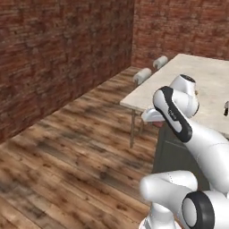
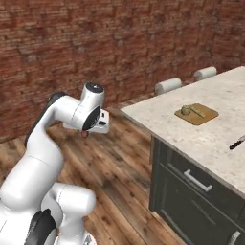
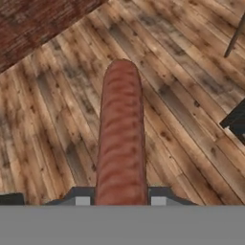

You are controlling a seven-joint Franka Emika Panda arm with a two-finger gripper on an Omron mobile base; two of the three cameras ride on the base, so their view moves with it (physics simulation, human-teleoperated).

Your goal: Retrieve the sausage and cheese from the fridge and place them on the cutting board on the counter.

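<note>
The sausage (image 3: 120,143), a reddish-brown cylinder, sticks straight out from between my fingertips (image 3: 82,200), and my gripper (image 3: 120,201) is shut on its near end above the wooden floor. From the right base camera, the gripper (image 2: 86,132) hangs left of the counter (image 2: 225,95), with the sausage tip (image 2: 84,135) showing below the hand. The cutting board (image 2: 203,116) lies on the counter, and the cheese (image 2: 185,110) rests on its left end. The fridge is out of view.
Two white stools (image 2: 168,85) (image 2: 205,72) stand at the counter's far side. A dark cabinet with drawer handles (image 2: 196,181) sits under the counter's near edge. A dark utensil (image 2: 238,141) lies on the counter at right. Brick walls (image 1: 58,53) bound open wooden floor.
</note>
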